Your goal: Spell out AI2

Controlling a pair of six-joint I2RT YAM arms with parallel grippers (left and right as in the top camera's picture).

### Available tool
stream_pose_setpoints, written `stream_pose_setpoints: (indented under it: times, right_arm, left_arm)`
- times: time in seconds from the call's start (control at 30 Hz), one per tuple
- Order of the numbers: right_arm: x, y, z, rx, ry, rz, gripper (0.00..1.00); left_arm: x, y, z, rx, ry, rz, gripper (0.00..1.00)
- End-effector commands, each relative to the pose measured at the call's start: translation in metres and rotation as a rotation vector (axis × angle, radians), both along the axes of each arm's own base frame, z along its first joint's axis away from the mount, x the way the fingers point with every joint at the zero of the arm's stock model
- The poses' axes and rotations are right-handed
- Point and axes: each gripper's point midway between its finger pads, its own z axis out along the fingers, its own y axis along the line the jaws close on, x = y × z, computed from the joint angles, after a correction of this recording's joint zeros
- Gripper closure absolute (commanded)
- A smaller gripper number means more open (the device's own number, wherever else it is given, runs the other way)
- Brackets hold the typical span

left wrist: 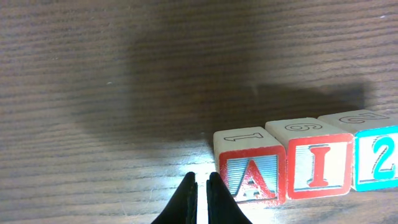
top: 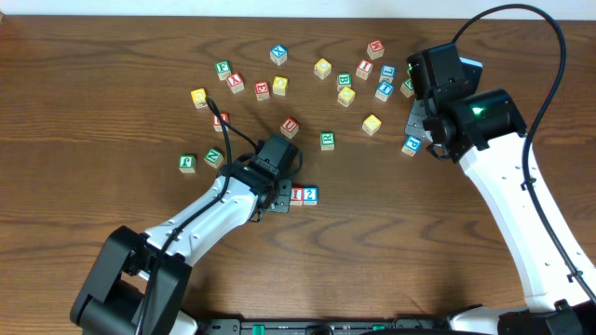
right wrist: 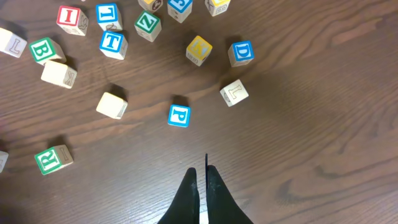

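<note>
1. Bench (top: 93, 74): carries everything. The AI2 row (top: 304, 194) lies in the near centre. The loose cubes (top: 322, 68) are scattered on the far side, well apart from the row.

2. Right arm (top: 521, 205): hangs over the right end of the scatter. The right tool (right wrist: 202, 180) is closed and holds nothing. Hazard: a descent here would strike the loose cubes. Judged low risk to the row.

3. Left arm (top: 200, 219): reaches to the left end of the row. The left tool (left wrist: 202, 190) is closed and holds nothing, with its tips just beside A (left wrist: 252, 177).

4. Row: A, I (left wrist: 318, 167) and 2 (left wrist: 380, 160) stand side by side, apparently touching, and read in order. The spelling appears complete.

5. Main hazard: any sideways travel of the left tool toward A would shove all three cubes. A swinging withdrawal could twist A out of line. Judged remedy: retreat upward or away from the row.

View differences:
- Overhead: shows both arms and part of the scatter. A is covered by the left tool; only I and 2 show.
- Left wrist: shows all three faces and the tips next to A. It shows no loose cubes.
- Right wrist: shows only loose cubes, such as a blue P (right wrist: 178, 116). It does not show the row.
</note>
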Motion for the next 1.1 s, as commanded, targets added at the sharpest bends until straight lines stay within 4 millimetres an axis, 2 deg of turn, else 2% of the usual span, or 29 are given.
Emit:
stream_pose_setpoints:
  times: [0.0,1.07]
  right_arm:
    - [0.0033,-0.0036,0.002,-0.012,-0.002,-0.002,0.99]
    - [0.0031,-0.0017,0.0013,-0.002,0.001,0.003,0.99]
  left_arm:
    - [-0.0059,0.0017,-0.0081,0.008,0.026,-0.032,0.92]
    - [-0.006,0.0011,-0.008,0.006,0.027,-0.037,0.93]
